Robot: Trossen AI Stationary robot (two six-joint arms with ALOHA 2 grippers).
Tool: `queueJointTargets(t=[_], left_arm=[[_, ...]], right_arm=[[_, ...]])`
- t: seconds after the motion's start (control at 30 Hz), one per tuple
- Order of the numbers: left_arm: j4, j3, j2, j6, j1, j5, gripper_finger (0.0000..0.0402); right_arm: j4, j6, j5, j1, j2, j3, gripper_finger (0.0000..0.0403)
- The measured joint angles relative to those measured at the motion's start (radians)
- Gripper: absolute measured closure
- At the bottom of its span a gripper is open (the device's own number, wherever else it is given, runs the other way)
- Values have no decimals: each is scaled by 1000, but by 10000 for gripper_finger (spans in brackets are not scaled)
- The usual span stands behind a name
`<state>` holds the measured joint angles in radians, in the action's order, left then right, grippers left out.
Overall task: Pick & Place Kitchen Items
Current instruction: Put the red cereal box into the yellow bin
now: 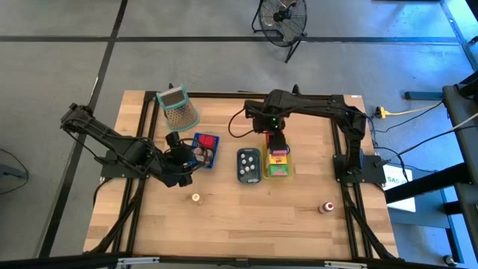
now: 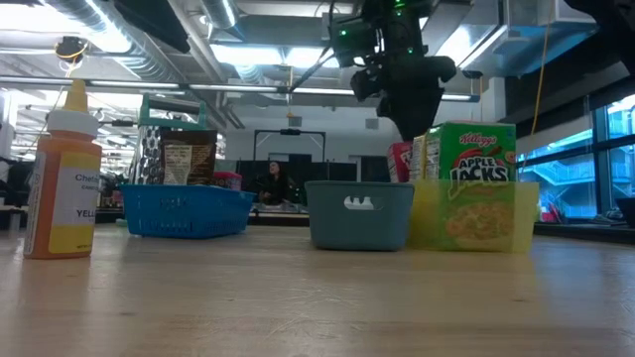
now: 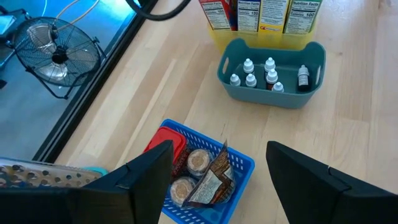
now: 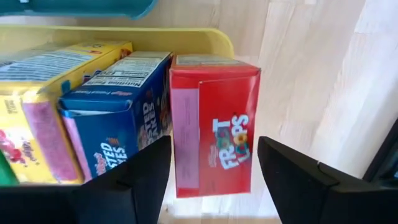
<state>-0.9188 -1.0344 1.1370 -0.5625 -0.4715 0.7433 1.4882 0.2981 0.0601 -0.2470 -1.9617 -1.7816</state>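
Risk — my right gripper (image 4: 211, 168), jaws released astride the red carton (image 4: 214, 124), could topple it — I'd lift straight.

grater (image 3: 37, 171) cut by frame edge, bottle labels (image 3: 268, 73) unreadable

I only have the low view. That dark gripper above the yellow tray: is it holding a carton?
Observer: No grip that I can see. The right gripper has its jaws open astride a red carton standing in the yellow tray.
Operator: What's next to that carton?
Observer: A blue carton, side by side with it.
Operator: And the left arm?
Observer: The left gripper hangs open and empty above the blue basket.
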Motion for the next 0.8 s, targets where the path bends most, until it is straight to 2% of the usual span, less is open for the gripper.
queueJointTargets(t=[0.53,0.67,0.8], left_arm=[[0,0,0,0,0,1,149],[0,0,0,0,0,1,149],[-1,0,0,0,0,2,149]], right_arm=[[83,-22,0,13,0,-162,167],[83,-22,18,20,0,-168,196],[83,-14,34,18,0,-168,257]])
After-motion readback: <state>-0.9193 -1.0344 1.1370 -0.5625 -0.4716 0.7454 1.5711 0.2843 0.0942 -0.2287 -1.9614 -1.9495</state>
